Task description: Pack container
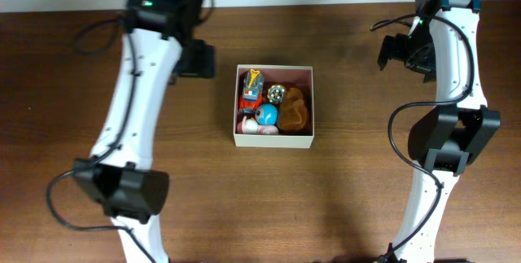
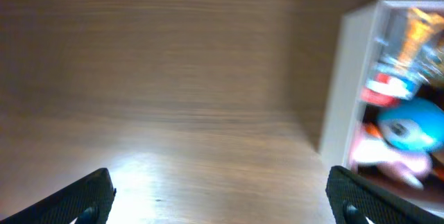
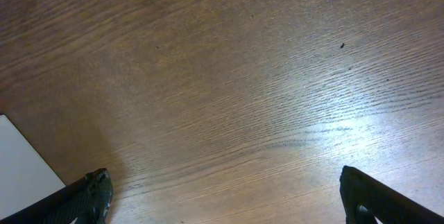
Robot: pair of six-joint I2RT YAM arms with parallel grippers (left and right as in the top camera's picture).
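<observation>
Left gripper [image 2: 218, 195] hangs with fingers wide apart near the far edge of the bench [image 1: 73, 116], just left of the container [image 1: 273, 139]. That box sits mid-bench, nearer the far edge, holding a toy car [image 1: 252, 90], blue ball [image 1: 266, 116], pink toy [image 1: 256, 129] and brown plush [image 1: 294, 110]. Right gripper [image 3: 222, 196], fingers also wide apart, hovers toward the far right corner.

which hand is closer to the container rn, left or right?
Left. The left hand sits just off the container's far-left corner, open and empty. The right hand is farther out, past the right wall, also open, over bare table.
</observation>
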